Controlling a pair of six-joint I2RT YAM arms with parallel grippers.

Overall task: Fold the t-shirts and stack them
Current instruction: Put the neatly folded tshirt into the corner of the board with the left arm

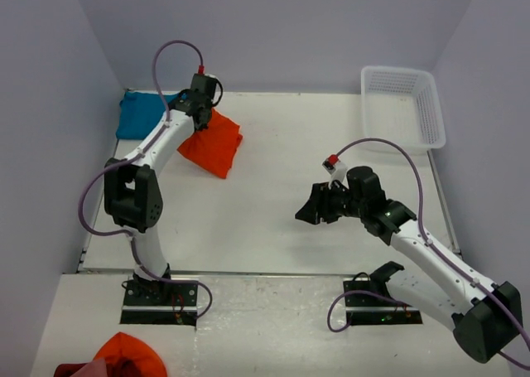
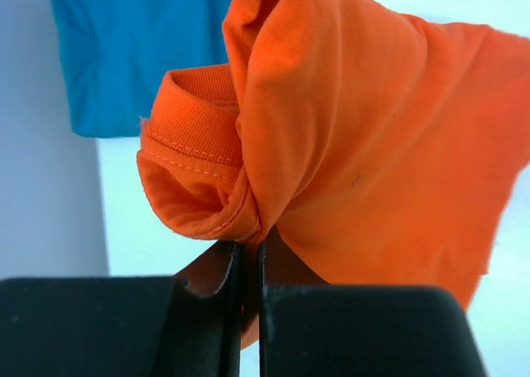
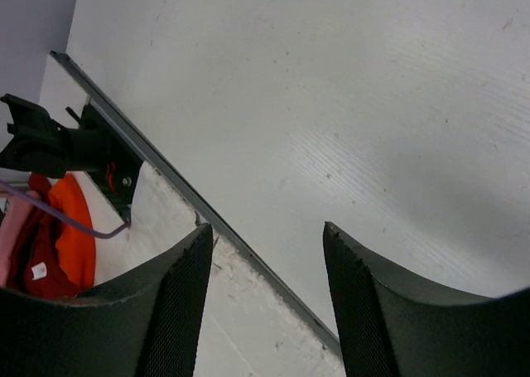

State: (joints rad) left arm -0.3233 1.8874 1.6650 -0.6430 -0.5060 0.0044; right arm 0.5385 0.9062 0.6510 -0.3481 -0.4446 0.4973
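One white basket point(image 1: 428, 108) beyond right hand point(image 1: 313, 215)

Upper left of the frame, the left hand point(image 1: 199, 116) grips the orange t-shirt point(image 1: 214, 149) by its top edge. The cloth hangs bunched down to the table point(image 1: 265, 244), just beside the teal t-shirt point(image 1: 141, 116) lying in the corner. Centre right, the right hand point(image 1: 317, 207) hovers with fingers spread — a white basket point(image 1: 435, 103) sits upper right.

White table point(image 1: 248, 219) between pale lilac walls point(image 1: 273, 29).
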